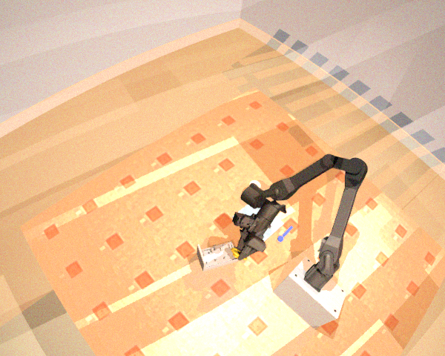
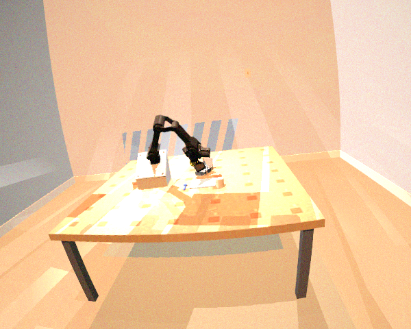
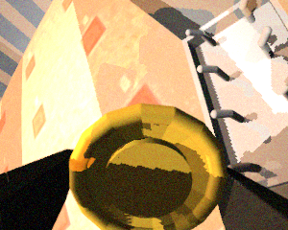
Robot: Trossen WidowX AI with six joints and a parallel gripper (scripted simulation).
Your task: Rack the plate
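While the gripper (image 1: 239,256) (image 2: 196,165) (image 3: 147,168) pinches the yellow plate (image 1: 235,253) (image 2: 192,163) (image 3: 204,139) between wide-apart fingers, the dish rack (image 1: 202,260) (image 2: 209,162) (image 3: 194,57) sits at two o'clock from the plate in the wrist view.

A small blue spoon-like thing (image 1: 285,233) (image 2: 185,186) is lying on the worktop (image 1: 153,245) (image 2: 280,198), inward from its edges; a pale flat thing (image 1: 279,225) (image 2: 203,183) is resting near it.
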